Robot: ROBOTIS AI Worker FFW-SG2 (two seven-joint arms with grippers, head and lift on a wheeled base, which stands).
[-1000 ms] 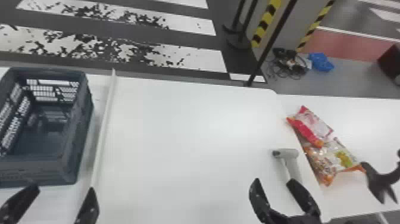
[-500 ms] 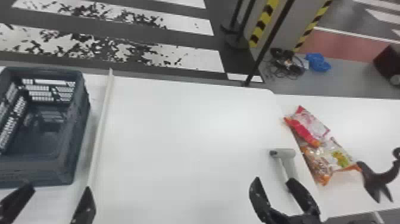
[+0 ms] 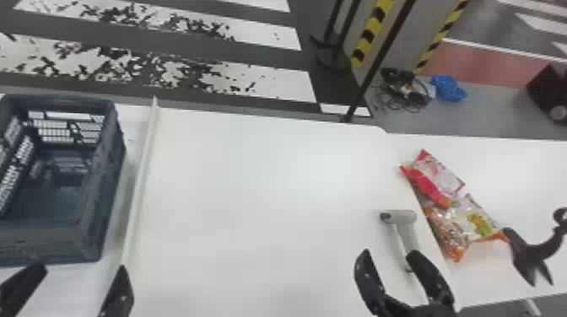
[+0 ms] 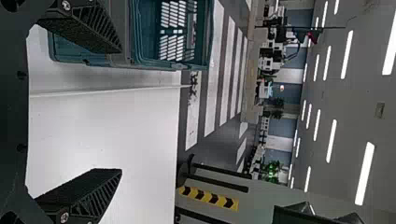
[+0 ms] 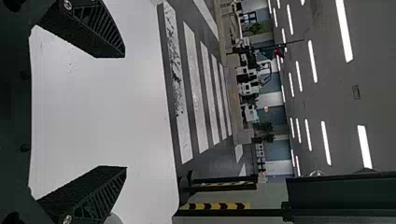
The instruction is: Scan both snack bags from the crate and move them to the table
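In the head view, the left gripper (image 3: 81, 269) is hanging over the table (image 3: 253, 189), just in front of the crate (image 3: 50, 244) and a pale strip (image 3: 141, 181), its fingers standing apart with nothing between them; the strip is running beside the crate; the right gripper (image 3: 389, 253) is hanging by the scanner (image 3: 398, 217), its fingers spreading apart too, one overlapping the scanner's handle in this view; both snack bags are lying on the table's right part, beyond the scanner, the pink bag (image 3: 443, 177) touching the orange bag (image 3: 447, 236); a dark stand (image 3: 527, 251) is showing near the orange bag's corner.

In the left wrist view, the fingers are standing wide apart, the table filling the gap; the crate is showing beyond one finger.

In the right wrist view, the fingers are standing wide apart, only table showing between; striped posts (image 5: 219, 206) are rising beyond the table.
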